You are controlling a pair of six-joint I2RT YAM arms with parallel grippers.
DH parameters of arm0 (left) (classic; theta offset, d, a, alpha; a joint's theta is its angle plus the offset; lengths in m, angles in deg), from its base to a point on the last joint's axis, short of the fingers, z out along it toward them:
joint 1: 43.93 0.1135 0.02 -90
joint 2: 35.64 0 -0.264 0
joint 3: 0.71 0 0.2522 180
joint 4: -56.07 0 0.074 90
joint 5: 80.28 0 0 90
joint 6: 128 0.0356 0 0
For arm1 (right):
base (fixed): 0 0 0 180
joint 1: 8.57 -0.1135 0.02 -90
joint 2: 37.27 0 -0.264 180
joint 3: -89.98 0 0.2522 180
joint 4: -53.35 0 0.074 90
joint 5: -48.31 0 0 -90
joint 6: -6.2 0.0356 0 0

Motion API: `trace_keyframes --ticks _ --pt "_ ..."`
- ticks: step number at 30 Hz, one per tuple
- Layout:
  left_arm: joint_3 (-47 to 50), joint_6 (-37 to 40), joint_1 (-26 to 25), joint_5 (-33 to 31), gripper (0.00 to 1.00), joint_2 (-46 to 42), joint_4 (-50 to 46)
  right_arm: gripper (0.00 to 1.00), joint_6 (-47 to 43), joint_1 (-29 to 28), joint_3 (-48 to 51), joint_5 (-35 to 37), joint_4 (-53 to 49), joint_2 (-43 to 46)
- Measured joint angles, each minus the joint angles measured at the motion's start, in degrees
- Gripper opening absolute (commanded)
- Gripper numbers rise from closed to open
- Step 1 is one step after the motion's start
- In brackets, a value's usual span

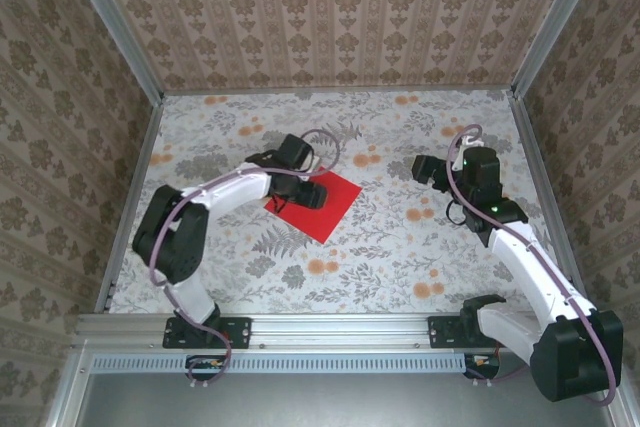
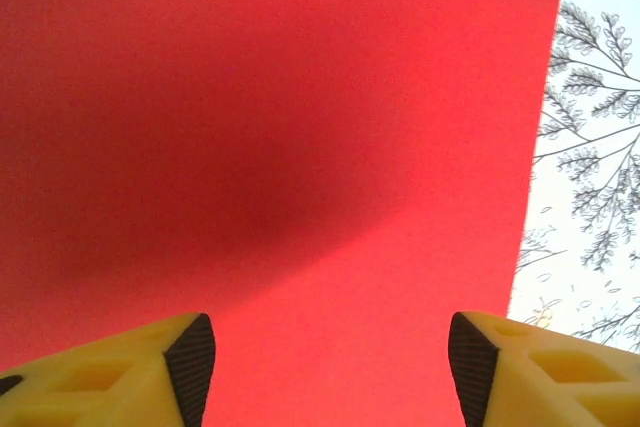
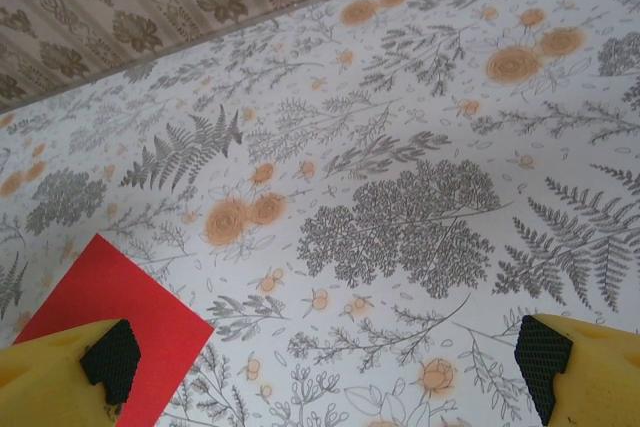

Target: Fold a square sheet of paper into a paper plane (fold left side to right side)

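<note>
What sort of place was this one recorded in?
Probably a purpose-built robot test cell, not a home: aluminium frame posts hold wallpaper-patterned panels around a floral-print table, with the left arm and right arm bolted to a rail at its near edge.

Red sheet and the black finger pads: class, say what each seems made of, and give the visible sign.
Red sheet: likely thin paper, matte, evenly coloured; it lies flat with crisp straight edges. Finger pads: seemingly rubber or ribbed plastic, black, finely ridged, set in yellow fingers that look like moulded plastic.
</note>
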Motion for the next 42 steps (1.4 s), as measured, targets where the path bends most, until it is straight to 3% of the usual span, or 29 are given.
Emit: trace_keyframes --ticks 7,17,35,42 --pt "-3.7 -1.1 -1.0 1.6 0.43 5.5 -1.2 1.00 0.2 -0.8 -0.5 0.0 -0.3 0.0" --pt "-7.7 -2.4 -1.7 5.1 0.33 11.2 -1.4 1.00 0.2 -1.1 -0.6 0.3 -1.2 0.0" --pt "-23.6 -4.8 -1.8 14.3 0.32 23.3 0.7 1.00 2.3 -2.1 -0.9 0.3 -3.9 -2.2" --pt "-22.4 -6.2 0.3 17.9 0.36 21.4 3.4 1.00 5.5 -5.0 -4.9 0.5 -5.3 -9.2"
